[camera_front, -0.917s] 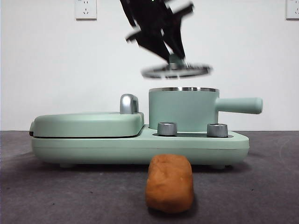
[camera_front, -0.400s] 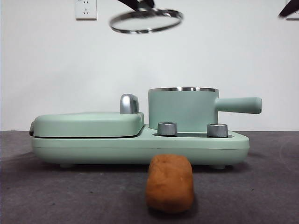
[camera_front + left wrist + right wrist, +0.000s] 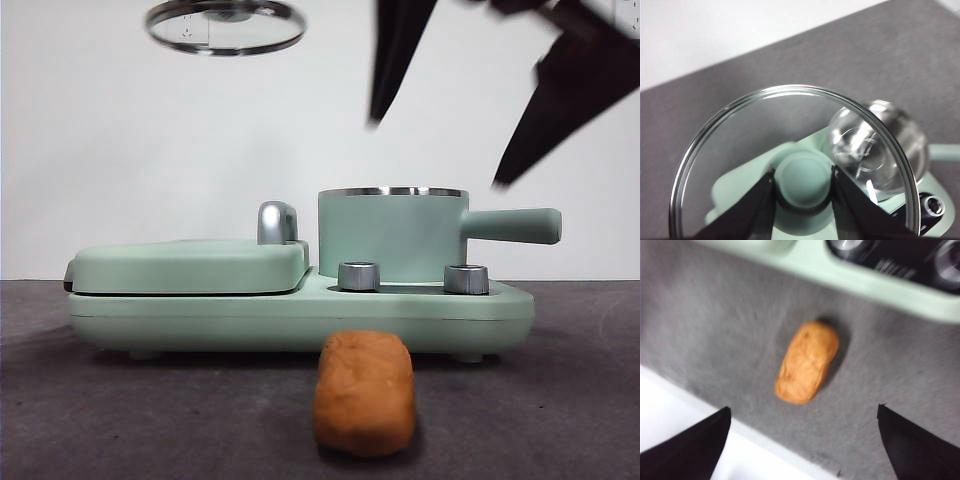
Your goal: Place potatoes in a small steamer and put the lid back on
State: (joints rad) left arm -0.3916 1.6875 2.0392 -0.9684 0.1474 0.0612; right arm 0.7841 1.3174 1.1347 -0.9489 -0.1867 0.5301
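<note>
The orange-brown potato (image 3: 364, 394) lies on the grey table in front of the appliance; it also shows in the right wrist view (image 3: 807, 362). The mint-green steamer pot (image 3: 392, 234) stands uncovered on the base, its handle pointing right. My left gripper (image 3: 803, 181) is shut on the knob of the glass lid (image 3: 790, 165) and holds the lid (image 3: 225, 25) high at the upper left. My right gripper (image 3: 440, 150) is open, coming down toward the potato in front of the appliance, with the potato between and ahead of its jaws in the right wrist view.
The mint-green appliance base (image 3: 300, 315) carries a flat griddle cover (image 3: 185, 266) with a chrome handle (image 3: 276, 222) on the left and two metal dials (image 3: 358, 276) in front of the pot. A wall socket shows behind the lid.
The left gripper lifted the lid off above the pot and carried it up and to the left. The right gripper came into view from the upper right, jaws spread.
</note>
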